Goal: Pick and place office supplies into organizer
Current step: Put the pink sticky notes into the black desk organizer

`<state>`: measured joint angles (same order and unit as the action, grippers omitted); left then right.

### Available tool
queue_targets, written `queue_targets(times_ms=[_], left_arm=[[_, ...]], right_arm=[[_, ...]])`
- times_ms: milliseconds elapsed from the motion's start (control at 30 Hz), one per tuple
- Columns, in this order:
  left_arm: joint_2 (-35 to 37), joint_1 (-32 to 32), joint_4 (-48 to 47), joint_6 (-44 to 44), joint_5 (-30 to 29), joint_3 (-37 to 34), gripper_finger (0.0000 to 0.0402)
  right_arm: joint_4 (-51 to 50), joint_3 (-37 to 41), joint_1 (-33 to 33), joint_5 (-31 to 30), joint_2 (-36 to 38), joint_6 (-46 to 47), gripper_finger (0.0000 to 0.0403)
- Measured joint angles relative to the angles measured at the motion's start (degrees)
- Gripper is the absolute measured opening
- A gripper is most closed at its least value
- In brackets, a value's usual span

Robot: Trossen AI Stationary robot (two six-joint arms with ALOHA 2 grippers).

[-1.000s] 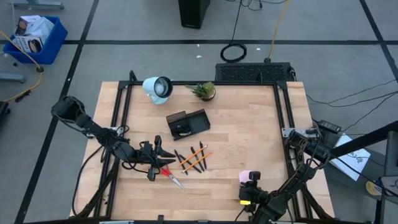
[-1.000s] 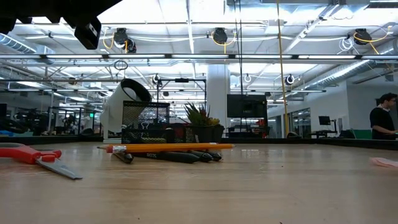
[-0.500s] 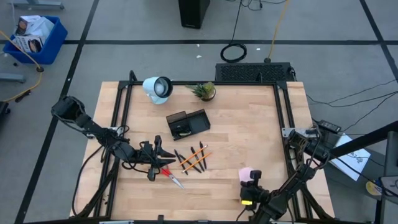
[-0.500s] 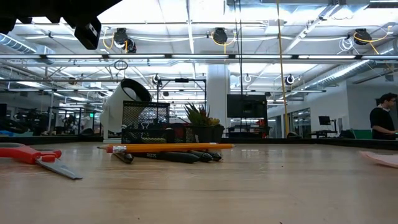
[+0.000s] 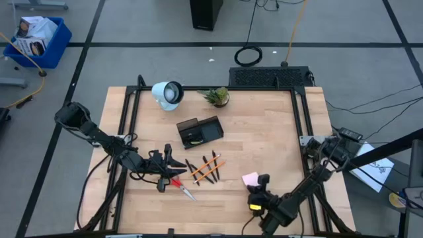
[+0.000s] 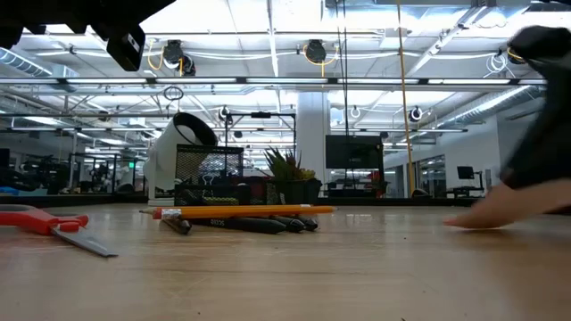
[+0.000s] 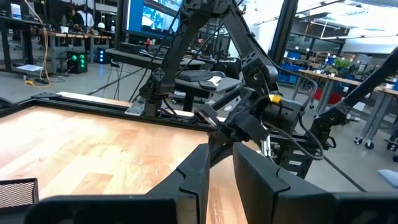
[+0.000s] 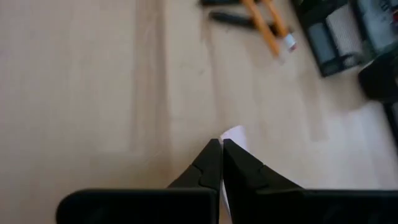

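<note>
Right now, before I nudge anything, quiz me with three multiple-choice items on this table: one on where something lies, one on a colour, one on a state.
1. Where do the scissors lie?
A. Near the left gripper, left of the pencils
B. Inside the organizer
C. Beside the plant

2. What colour is the sticky-note pad?
A. Green
B. Pale pink
C. Blue

3. How do the right gripper's jaws stand?
A. Wide open above the pencils
B. Shut on a pencil
C. Shut on the sticky-note pad

Answers:
1 A, the high view shows the red handles just below that gripper, with the pencils to their right.
2 B, the high view shows a pink sheet ahead of the right arm.
3 C, the right wrist view shows the jaws pressed together with the pad's pale edge between the tips.
</note>
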<state>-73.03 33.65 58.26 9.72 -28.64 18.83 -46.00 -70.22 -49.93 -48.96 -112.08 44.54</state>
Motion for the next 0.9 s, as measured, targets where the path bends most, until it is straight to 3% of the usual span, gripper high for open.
queue_targets(times_ms=[300, 533, 900], left_arm=[[0.0, 0.0, -0.3, 0.1, 0.0, 0.0, 0.0076], [0.0, 0.0, -0.3, 0.1, 0.0, 0.0, 0.0076], [0.0, 0.0, -0.3, 0.9, 0.0, 0.0, 0.0076]], right_arm=[[2.0, -0.1, 7.3, -4.9, 5.4, -14.3, 0.0002], [12.7, -0.1, 13.9, -6.3, 8.9, -29.3, 0.0001], [28.2, 2.0, 26.4, 2.5, 9.3, -50.6, 0.0001]])
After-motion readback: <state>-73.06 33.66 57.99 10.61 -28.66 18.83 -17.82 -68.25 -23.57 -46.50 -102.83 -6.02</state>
